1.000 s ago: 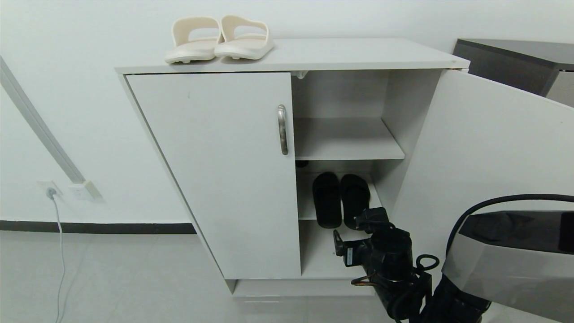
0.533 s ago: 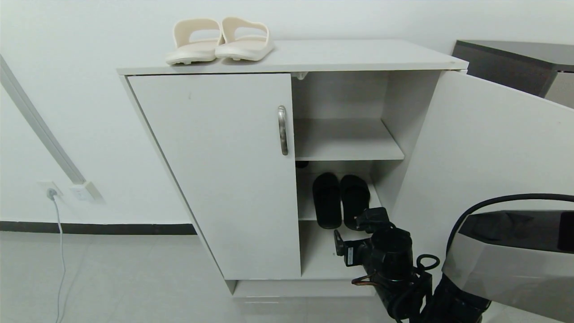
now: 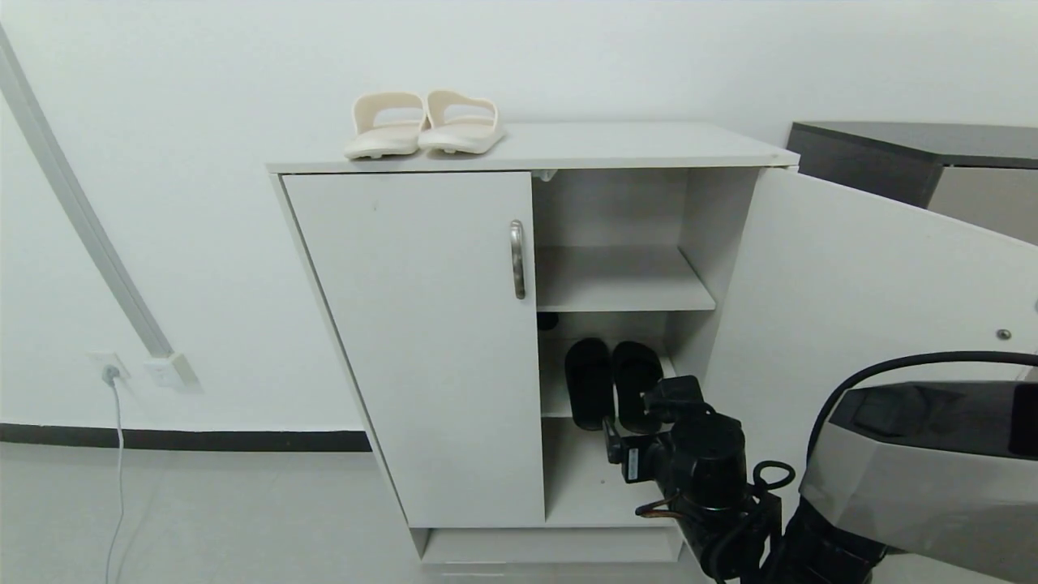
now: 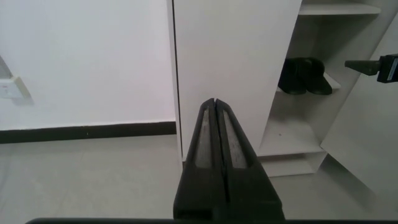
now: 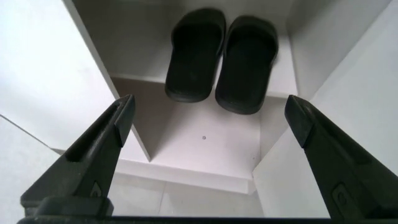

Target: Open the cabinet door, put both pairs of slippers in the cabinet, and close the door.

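**Pulled back from the cabinet [image 3: 405, 341]: one pair shelved, one pair left**
Head view: the whole picture has shifted within the last second, so the camera backed off and nothing on the shelves moved. The black slippers [image 3: 612, 380] lie just beyond the right claw [image 3: 628, 414], and the beige slippers [image 3: 423, 123] sit on top, high above it. Left wrist view: the left claw [image 4: 214, 124] is pressed together, empty. Right wrist view: the right claw [image 5: 210, 102] is spread wide and empty, with the black pair straight ahead.
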{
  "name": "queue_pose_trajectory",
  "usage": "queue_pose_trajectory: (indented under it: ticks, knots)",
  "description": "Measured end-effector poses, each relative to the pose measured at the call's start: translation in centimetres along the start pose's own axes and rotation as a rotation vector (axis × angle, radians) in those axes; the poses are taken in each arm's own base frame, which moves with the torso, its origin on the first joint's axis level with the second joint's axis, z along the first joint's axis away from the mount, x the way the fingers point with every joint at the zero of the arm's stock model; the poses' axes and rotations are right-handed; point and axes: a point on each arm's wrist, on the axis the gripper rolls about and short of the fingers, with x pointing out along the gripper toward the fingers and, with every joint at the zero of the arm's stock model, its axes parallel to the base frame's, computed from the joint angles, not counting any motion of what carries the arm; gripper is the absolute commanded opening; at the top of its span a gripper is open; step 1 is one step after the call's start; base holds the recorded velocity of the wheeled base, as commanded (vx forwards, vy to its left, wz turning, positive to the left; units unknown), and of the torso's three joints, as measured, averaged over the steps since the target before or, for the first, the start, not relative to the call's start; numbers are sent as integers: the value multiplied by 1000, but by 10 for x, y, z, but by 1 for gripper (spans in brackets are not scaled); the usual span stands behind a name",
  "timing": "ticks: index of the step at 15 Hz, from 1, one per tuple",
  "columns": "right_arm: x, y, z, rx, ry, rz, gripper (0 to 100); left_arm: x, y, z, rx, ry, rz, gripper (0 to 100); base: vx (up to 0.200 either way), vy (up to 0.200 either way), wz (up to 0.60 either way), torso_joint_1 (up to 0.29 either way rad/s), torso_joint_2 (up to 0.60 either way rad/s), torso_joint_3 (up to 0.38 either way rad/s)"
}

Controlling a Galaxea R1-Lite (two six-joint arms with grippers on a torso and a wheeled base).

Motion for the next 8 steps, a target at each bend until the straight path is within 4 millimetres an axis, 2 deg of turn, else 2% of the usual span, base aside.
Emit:
queue_pose_trajectory:
  ticks: [3,6,8]
  knots:
    - [0,0,-1,-1,2,-1,100,0,0,0,-1,0,0,0,0,0,0,-1,6,111]
    - [1,0,-2,-2,4,-3,100,0,0,0,-2,0,0,0,0,0,0,0,0,0]
    - [1,0,-2,-2,4,-2,100,0,0,0,-3,0,0,0,0,200,0,0,2,5]
